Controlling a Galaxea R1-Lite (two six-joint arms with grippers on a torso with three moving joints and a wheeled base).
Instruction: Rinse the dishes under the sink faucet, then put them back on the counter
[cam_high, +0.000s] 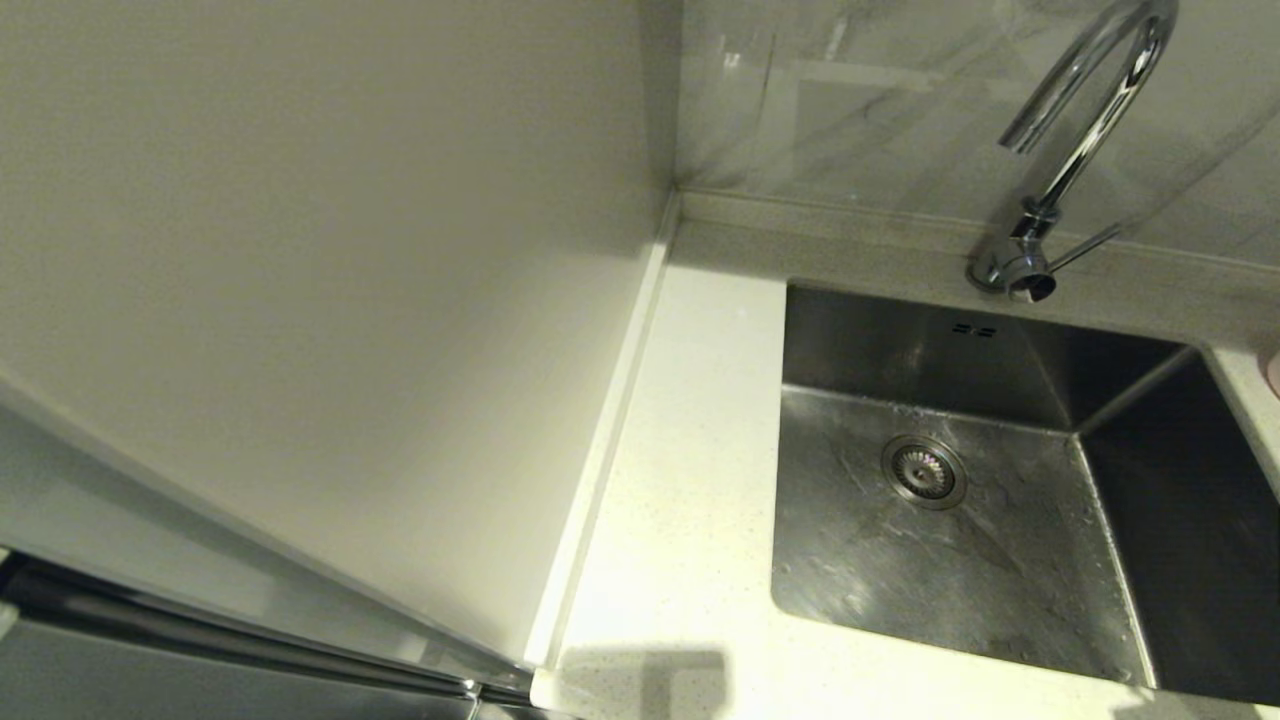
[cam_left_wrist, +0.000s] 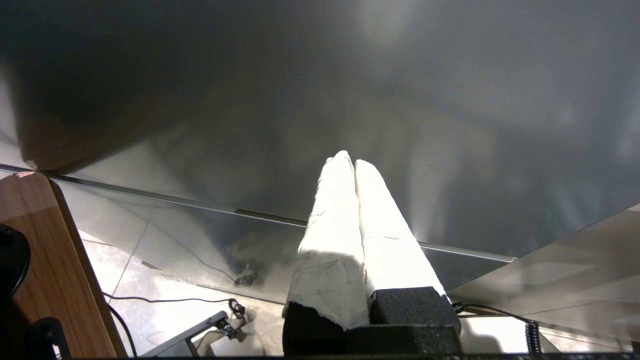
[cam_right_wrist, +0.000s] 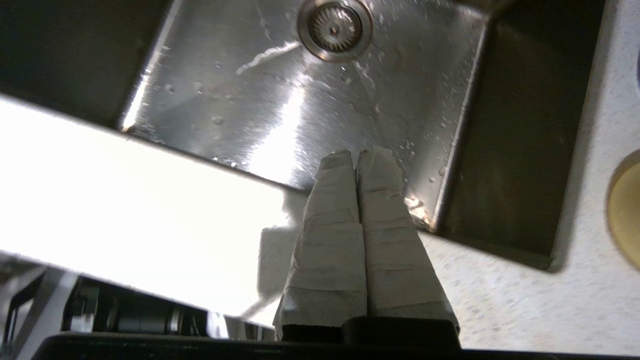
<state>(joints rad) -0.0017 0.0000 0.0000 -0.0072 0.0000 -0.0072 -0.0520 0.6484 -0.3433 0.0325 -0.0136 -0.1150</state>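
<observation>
Below, brushed-steel rectangular sink (cam_high: 1000, 560), round ribbed drain strainer (cam_high: 923, 471), curved chrome faucet (cam_high: 1075, 150).

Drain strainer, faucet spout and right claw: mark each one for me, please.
Drain strainer (cam_high: 923, 471): head view, its central grate.
Faucet (cam_high: 1090, 120): head view, rising part of the chrome gooseneck.
Right claw (cam_right_wrist: 361, 152): right wrist view, where the shut taped fingertips meet, over the sink's near edge.

The head view looks steeply down on the counter (cam_high: 690, 520) and sink (cam_high: 1130, 520), lower right of frame. The right wrist view sits nearer, sharing the drain strainer (cam_right_wrist: 334, 29) (cam_high: 923, 471). The left wrist view faces a grey panel (cam_left_wrist: 320, 90).
</observation>
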